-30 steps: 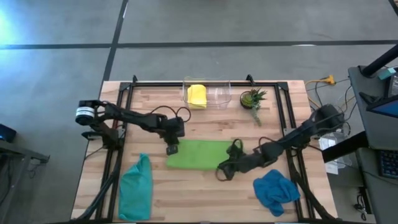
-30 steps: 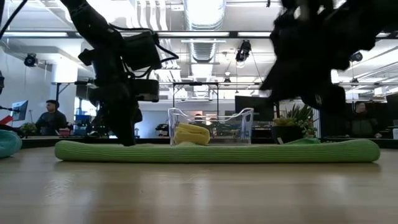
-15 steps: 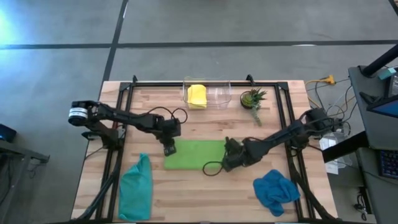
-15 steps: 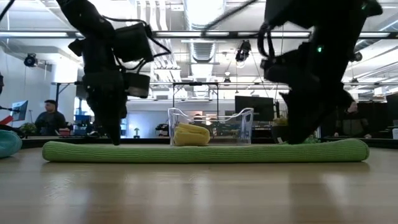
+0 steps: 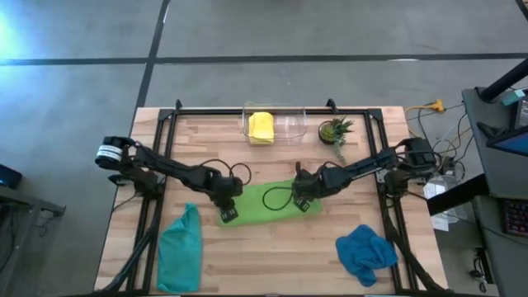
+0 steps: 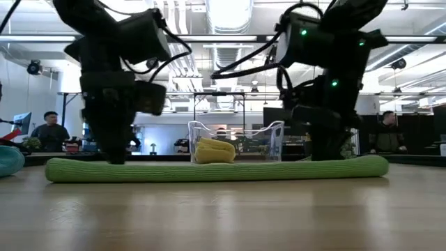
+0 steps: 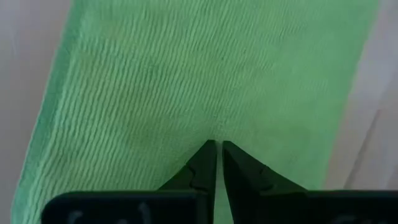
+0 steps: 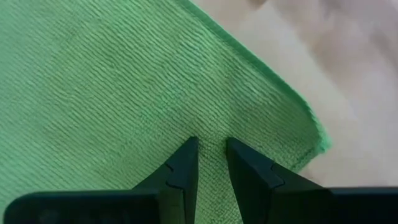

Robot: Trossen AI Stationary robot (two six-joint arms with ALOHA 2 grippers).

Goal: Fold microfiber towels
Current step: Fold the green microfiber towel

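Note:
The lime green towel (image 5: 266,203) lies as a folded strip on the table's middle, flat along the wood in the low view (image 6: 209,170). My left gripper (image 5: 226,214) is shut on its left end and my right gripper (image 5: 303,203) is part open on its right end; both point steeply down. A yellow towel (image 5: 261,126) sits folded in a clear bin (image 5: 289,125) at the far edge. The teal towel (image 5: 180,247) lies bunched at the near left, the blue towel (image 5: 365,252) at the near right. My left gripper has its shut fingertips (image 7: 205,155) on the green towel's top surface near its left end (image 7: 214,134), coming from above. The cloth puckers a little at the tips. The towel stays flat on the table. My right gripper rests its two parted fingertips on the towel's top layer (image 8: 211,134), close to the right end's corner (image 8: 314,137). The fingers come from above, slanting down. The cloth lies on the table around them.
A small potted plant (image 5: 334,130) stands at the far right beside the bin. A black frame (image 5: 165,132) runs along the table's sides. A loose black cable loop (image 5: 276,198) from the right arm hangs over the towel. People sit far behind the table.
My right gripper has swung from the towel's near right corner toward the far edge and tipped steeply down onto the right end. My left gripper has gone toward the near edge, rolling its wrist. The green towel has turned slightly on the table, left end nearer, right end farther.

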